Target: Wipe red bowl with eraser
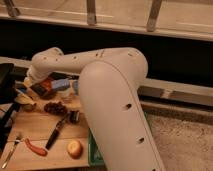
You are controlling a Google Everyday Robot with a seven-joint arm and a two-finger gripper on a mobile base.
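The red bowl (48,81) is a small orange-red round shape at the back left of the wooden table (35,127), partly covered by my arm. My gripper (36,89) is at the end of the white arm, just left of the bowl and close to its near-left rim. It is shut on the eraser (40,92), a small flat black block that sits at the bowl's near edge. Whether the eraser touches the bowl I cannot tell. The large white arm (112,100) hides the right side of the table.
A light-blue block (61,84) lies right of the bowl. A dark purple round thing (54,107) sits in front of it. Nearer are a black-handled knife (55,134), an apple (74,148), a red pepper-like piece (36,147) and a fork (10,152). A green bin (94,150) borders the table's right edge.
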